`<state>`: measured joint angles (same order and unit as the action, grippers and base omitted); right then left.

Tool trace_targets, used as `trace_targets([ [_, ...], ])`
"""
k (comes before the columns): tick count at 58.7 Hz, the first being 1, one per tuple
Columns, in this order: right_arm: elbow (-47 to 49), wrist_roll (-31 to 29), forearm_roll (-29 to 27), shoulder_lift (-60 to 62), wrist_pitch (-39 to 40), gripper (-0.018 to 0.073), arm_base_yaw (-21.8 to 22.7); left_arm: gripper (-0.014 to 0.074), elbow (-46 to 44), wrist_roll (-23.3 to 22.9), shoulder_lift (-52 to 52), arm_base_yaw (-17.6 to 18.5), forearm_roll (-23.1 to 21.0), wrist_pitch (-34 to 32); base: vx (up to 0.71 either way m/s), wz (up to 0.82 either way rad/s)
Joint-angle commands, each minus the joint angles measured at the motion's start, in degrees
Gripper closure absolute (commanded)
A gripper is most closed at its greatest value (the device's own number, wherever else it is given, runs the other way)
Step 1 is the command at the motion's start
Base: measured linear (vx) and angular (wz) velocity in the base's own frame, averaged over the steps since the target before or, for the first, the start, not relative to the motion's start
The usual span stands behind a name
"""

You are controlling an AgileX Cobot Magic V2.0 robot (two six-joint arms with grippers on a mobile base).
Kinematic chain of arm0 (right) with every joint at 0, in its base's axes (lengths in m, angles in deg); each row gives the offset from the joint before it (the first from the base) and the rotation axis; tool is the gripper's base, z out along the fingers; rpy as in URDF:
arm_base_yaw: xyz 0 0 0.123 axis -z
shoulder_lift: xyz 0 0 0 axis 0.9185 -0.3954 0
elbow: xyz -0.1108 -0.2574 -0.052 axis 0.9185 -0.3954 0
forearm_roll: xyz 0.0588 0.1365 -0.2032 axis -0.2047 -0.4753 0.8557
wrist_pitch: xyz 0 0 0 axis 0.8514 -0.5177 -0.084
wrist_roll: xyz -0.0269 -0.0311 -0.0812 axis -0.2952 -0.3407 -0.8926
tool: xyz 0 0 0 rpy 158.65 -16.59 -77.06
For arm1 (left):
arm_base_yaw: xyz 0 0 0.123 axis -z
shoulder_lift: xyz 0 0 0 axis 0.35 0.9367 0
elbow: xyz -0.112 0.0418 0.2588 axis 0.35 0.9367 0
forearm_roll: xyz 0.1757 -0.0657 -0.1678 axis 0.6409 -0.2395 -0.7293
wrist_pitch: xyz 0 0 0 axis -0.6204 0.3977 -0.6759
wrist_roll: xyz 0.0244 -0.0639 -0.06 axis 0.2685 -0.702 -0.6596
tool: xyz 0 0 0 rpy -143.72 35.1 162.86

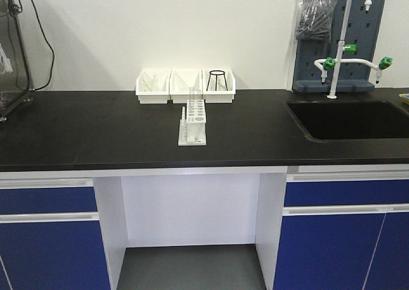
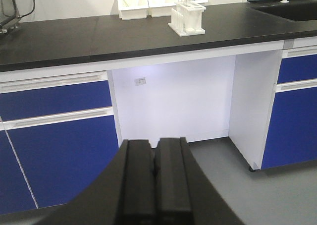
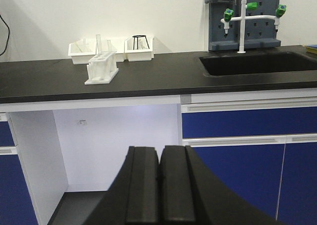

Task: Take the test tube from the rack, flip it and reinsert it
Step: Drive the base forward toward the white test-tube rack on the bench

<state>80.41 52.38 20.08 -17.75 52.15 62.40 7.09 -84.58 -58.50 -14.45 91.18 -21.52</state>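
The white rack (image 1: 192,125) stands on the black countertop (image 1: 96,130), in front of the middle bin. A clear test tube (image 1: 191,98) stands upright in its far end. The right wrist view has the rack (image 3: 101,69) far off at upper left, with the test tube (image 3: 98,43) sticking up from it. In the left wrist view the rack (image 2: 187,19) is at the top. My left gripper (image 2: 155,142) and right gripper (image 3: 160,148) are both shut on nothing. They are in front of the cabinets, at about the height of the countertop. Neither shows in the front view.
Three white open-front bins (image 1: 185,85) line the wall behind the rack; the right one holds a black ring stand (image 1: 216,80). A black sink (image 1: 351,119) with a green-tapped faucet (image 1: 348,47) is at right. Blue drawers (image 1: 48,236) flank an open knee space under the counter.
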Motion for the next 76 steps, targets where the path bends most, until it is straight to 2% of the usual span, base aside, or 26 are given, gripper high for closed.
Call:
trace_targets([
  [1,-0.16,-0.33,0.24,0.82,4.37,0.057,0.25,0.0602,-0.23,-0.5,-0.46,0.01,-0.22,-4.59,0.0,0.01],
  [76,-0.16,-0.33,0.24,0.82,4.37,0.057,0.25,0.0602,-0.23,-0.5,-0.46,0.01,-0.22,-4.59,0.05,-0.01],
])
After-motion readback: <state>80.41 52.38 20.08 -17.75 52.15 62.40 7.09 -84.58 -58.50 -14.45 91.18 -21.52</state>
